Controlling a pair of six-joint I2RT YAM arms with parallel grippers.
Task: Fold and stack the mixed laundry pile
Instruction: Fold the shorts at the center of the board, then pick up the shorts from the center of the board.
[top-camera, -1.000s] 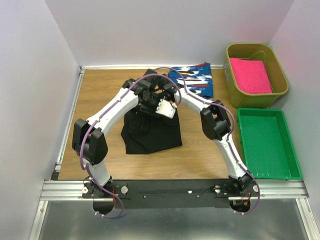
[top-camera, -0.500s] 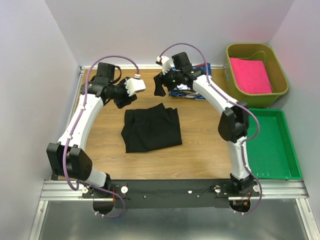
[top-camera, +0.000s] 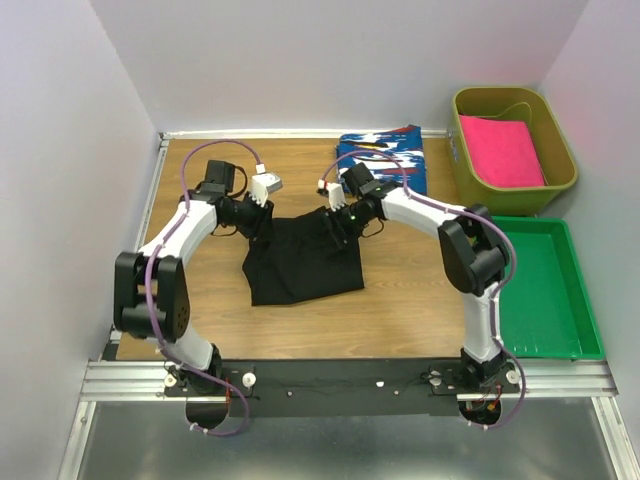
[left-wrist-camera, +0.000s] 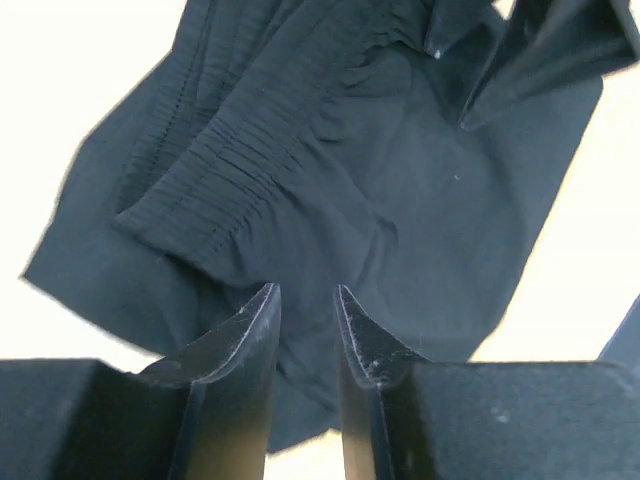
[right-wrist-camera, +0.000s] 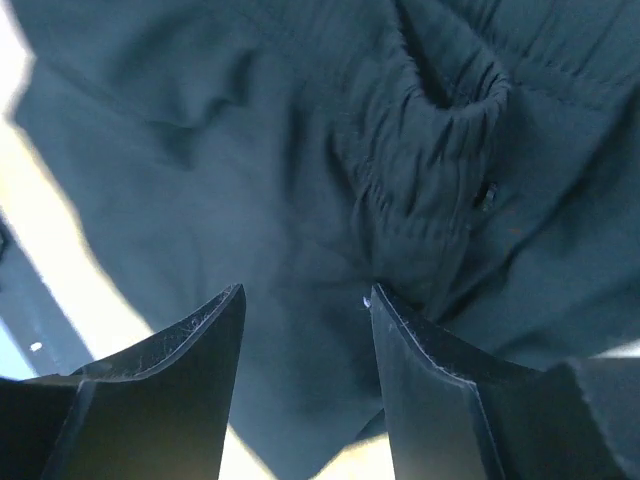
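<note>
Even bright light, wrist views blurred, overexposed

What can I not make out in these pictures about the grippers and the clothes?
- Top view: tips of left gripper and right gripper merge with the black garment, dark on dark; contact unclear.
- Top view: the right arm hides the blue patterned cloth's near left corner.
- Wrist views: garment's outline cut off by frame edges.
</note>
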